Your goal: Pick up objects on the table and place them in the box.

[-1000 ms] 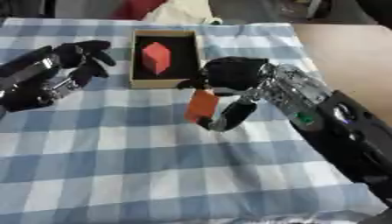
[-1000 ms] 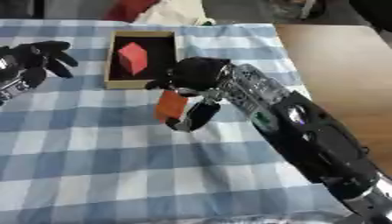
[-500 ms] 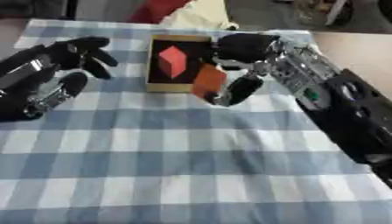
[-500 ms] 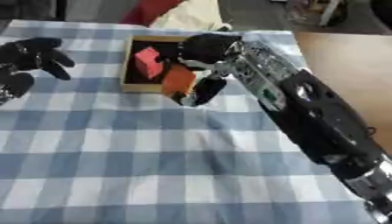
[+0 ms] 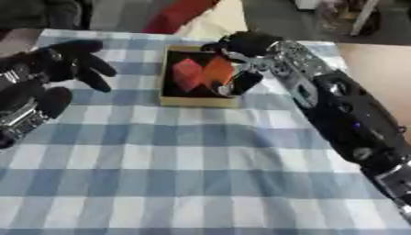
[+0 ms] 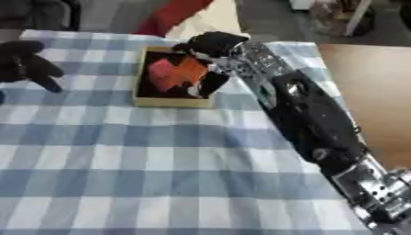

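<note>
Blue-and-white checked cloth (image 5: 201, 174) covers the table, lying nearly flat with faint creases. Right hand (image 5: 245, 55) reaches in from the right and hangs over the far right part of the box (image 5: 197, 102), its fingers curled round an orange block (image 5: 218, 71) held inside the box opening. Just left of that block, within the dark interior, sits a red block (image 5: 187, 74), touching or nearly touching the orange one; which cannot be told. The box is a shallow tan tray with a dark floor, resting on the cloth directly below the right hand. Left hand (image 5: 60, 62) shows at the left edge, well apart from the box, fingers spread and relaxed, holding nothing. Beyond the right hand, at the far table edge, lie a red cloth (image 5: 180, 13) and a cream cloth (image 5: 221, 20). To the right of the arm, bare brown tabletop (image 6: 369, 92) shows past the cloth. No writing or label can be read on any object.
</note>
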### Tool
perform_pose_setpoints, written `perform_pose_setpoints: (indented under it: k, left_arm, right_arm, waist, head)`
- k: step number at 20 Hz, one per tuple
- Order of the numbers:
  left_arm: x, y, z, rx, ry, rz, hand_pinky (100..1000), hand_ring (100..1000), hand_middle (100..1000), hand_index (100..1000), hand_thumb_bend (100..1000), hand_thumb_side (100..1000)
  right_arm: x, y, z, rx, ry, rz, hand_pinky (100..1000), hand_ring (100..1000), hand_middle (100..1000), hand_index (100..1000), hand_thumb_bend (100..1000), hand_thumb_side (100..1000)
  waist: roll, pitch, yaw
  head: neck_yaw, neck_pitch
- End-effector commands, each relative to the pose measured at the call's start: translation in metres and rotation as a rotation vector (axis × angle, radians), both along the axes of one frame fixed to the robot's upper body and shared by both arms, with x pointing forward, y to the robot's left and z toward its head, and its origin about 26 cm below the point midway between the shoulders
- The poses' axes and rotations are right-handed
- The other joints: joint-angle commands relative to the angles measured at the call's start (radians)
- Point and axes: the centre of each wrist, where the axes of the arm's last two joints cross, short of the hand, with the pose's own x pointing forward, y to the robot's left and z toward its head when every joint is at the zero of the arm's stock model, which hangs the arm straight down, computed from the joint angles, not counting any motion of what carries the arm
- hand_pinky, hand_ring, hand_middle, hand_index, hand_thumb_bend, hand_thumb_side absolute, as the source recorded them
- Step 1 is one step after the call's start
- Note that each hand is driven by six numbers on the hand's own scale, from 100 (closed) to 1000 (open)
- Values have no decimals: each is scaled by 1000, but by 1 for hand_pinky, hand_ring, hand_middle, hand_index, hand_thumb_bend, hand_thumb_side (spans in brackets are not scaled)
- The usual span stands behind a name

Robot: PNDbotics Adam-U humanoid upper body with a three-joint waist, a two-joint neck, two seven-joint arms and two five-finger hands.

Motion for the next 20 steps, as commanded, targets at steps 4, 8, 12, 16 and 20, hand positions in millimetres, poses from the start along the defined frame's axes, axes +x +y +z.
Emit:
perform_pose_setpoints:
  k: [4, 8, 12, 16, 20]
  left_arm:
    - [-3, -2, 11, -6, -32, -22, 748, 717, 772, 1000, 100, 809]
    - [-3, 1, 9, -8, -26, -11, 747, 716, 772, 1000, 100, 807]
    - [-2, 5, 5, -10, -13, 4, 747, 715, 771, 1000, 100, 808]
    - [-2, 14, -3, -12, 10, 41, 747, 713, 767, 1000, 100, 817]
    - [-2, 26, -14, -18, 44, 87, 743, 703, 758, 1000, 100, 827]
  right_arm:
    - [10, 3, -3, -44, -45, -29, 854, 774, 878, 1000, 187, 611]
    - [8, 3, 0, -75, -97, -33, 861, 844, 1000, 1000, 237, 738]
    - [2, 1, 11, -83, -170, -42, 861, 851, 1000, 1000, 263, 759]
    - [-11, -6, 31, 36, -250, -27, 868, 834, 1000, 1000, 186, 767]
    - [-41, -16, 53, 214, -325, 27, 872, 807, 988, 1000, 109, 750]
  waist:
    - [9, -15, 3]
    - [7, -16, -3]
    - [5, -22, -14]
    - [3, -30, -34]
    - [3, -35, -67]
  head:
    - [-7, -12]
    - [-1, -12]
    - [9, -6]
    - [27, 7]
    - [54, 21]
